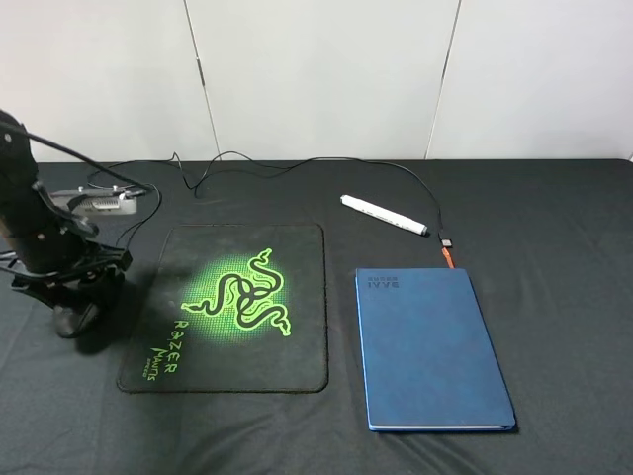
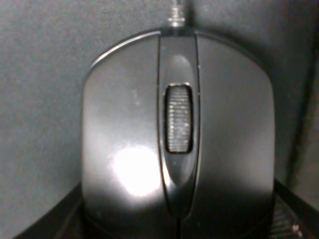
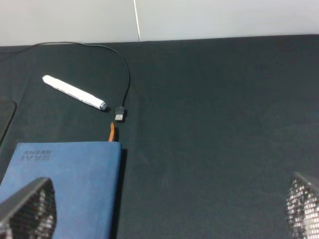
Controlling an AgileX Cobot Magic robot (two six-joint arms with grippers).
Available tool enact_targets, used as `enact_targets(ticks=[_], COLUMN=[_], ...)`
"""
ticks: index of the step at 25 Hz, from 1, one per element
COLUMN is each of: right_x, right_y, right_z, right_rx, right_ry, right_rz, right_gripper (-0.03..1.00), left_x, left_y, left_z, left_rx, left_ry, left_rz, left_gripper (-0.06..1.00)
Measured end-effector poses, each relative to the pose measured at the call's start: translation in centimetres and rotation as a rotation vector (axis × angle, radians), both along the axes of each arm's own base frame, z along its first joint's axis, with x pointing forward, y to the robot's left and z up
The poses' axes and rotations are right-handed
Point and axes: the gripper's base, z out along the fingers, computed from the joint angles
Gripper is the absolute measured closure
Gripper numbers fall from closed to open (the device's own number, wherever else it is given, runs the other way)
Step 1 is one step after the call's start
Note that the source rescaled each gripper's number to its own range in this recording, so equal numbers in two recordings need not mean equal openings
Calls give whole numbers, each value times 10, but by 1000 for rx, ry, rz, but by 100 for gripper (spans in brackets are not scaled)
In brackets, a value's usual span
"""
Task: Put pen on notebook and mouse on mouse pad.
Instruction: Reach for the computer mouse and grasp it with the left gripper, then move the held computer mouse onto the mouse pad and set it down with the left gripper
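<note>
The black glossy mouse [image 2: 129, 149] fills the left wrist view, its scroll wheel up and its cable running off the far end. My left gripper [image 1: 72, 317] is a little above the cloth just left of the mouse pad [image 1: 297, 257] and partly hides the mouse from above. Its fingers [image 2: 50, 224] press against both sides of the mouse. The white pen [image 1: 384, 214] lies behind the dark blue notebook [image 1: 430, 346], apart from it. My right gripper [image 3: 167, 214] hangs open high above the table, with nothing between its fingers. It is outside the high view.
The mouse's thin cable [image 1: 297, 163] loops along the back of the table and ends in a USB plug [image 1: 446, 241] beside the notebook's orange ribbon [image 1: 449, 258]. A small silver camera is mounted on my left arm. Black cloth covers the table.
</note>
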Motion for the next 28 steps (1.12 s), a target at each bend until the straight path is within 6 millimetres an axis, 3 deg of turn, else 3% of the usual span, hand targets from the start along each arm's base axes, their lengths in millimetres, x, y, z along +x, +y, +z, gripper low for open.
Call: enact_targets(ticks=[9, 16, 19, 28], right_x=[0, 0, 0, 0], right_y=[0, 0, 0, 0], right_z=[0, 0, 0, 0], right_rx=[0, 0, 0, 0], right_ry=[0, 0, 0, 0], right_rz=[0, 0, 0, 0], right_gripper=[-3, -3, -3, -3], left_x=[-7, -15, -16, -22], left_y=[-1, -4, -17, -83], left_z=[47, 63, 64, 72], left_rx=[-25, -34, -53, -84], left_ry=[-100, -101, -85, -134], left_rz=[17, 15, -22, -225], left_gripper=[94, 94, 94, 94])
